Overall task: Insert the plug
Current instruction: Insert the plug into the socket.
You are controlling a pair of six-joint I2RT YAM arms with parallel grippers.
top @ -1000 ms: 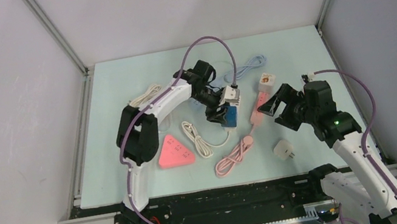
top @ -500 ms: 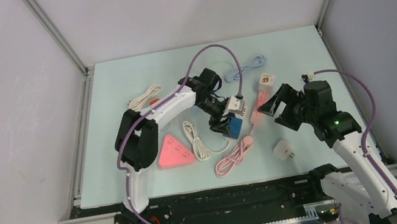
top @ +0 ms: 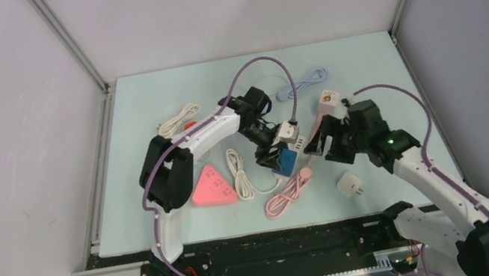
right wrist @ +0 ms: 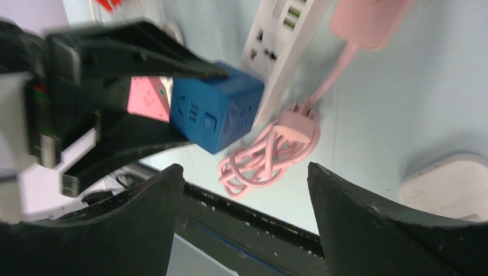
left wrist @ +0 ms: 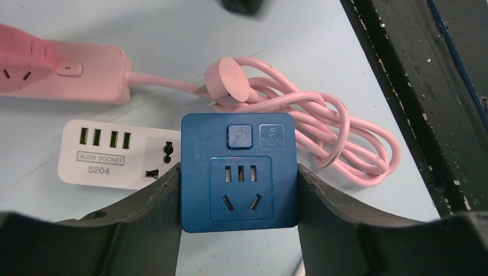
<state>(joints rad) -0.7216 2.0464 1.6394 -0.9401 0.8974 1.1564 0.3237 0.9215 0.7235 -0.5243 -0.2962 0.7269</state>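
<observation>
Two grippers in play, so starting from the right gripper (right wrist: 244, 192): spread wide, holding nothing, touching nothing. Looking out between its dark fingers (right wrist: 152, 201), finds the round pink plastic plug (right wrist: 296, 123) lying on the pale blue mat (right wrist: 403, 98), ahead and a shade right of centre, resting against its own coiled pink cord (right wrist: 253, 164). No real long axis on a round, flat plug; prong direction impossible to tell from here.

From above, places that plug toward the robot's left and toward the near edge from the right gripper, near but not touching. Nearer to the right arm than to anything else free.

Just beside the plug, picks out the blue cube-shaped socket block (left wrist: 239, 172), pinched by two opposite side faces in the left gripper (top: 272, 150), closed about halfway onto it. Socket face with the three-pin holes turned straight up at the left wrist camera. Seemingly lifted clear of the mat, partly over a white USB power strip (left wrist: 109, 161), with a pink power strip (left wrist: 57, 75) beyond.

Leaves a white square adapter plug (top: 348, 184) well outside the open jaws, nearer the bases.

Judging from all that, calls for a short move to the blue block in the left gripper.
</observation>
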